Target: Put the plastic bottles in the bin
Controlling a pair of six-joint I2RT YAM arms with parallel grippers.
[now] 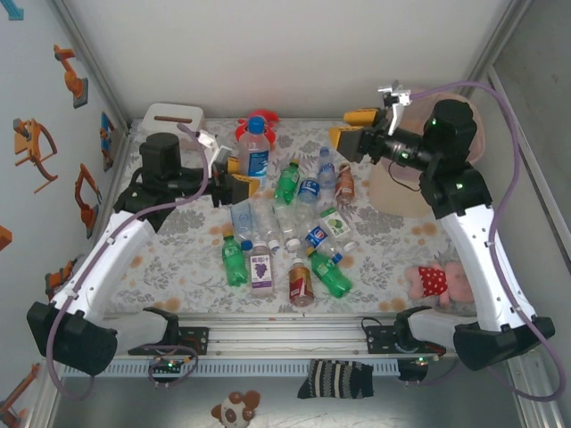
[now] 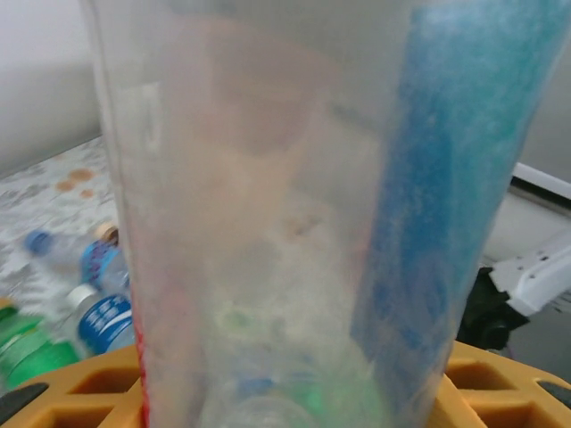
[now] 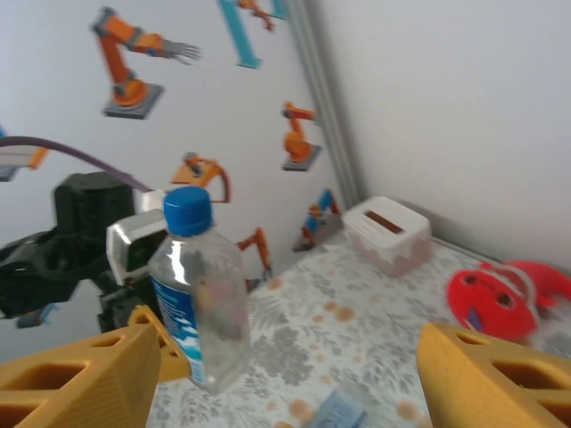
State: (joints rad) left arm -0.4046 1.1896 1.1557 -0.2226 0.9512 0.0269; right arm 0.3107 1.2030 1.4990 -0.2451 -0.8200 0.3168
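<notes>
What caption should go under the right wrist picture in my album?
The left gripper holds a clear, blue-capped bottle upright.

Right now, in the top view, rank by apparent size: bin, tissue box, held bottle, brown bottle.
1. bin, though part-hidden
2. tissue box and held bottle: alike, the bottle possibly nearer the camera
3. brown bottle

Bright even light, soft shadows, blurry wrist close-up

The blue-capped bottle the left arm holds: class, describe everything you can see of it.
The blue-capped bottle is clear plastic with a blue screw cap and a blue-and-white label round its middle. It stands nearly upright, leaning slightly, held above the floral table, clamped low on its body by the left gripper's yellow fingers. Nothing else touches it.
</notes>
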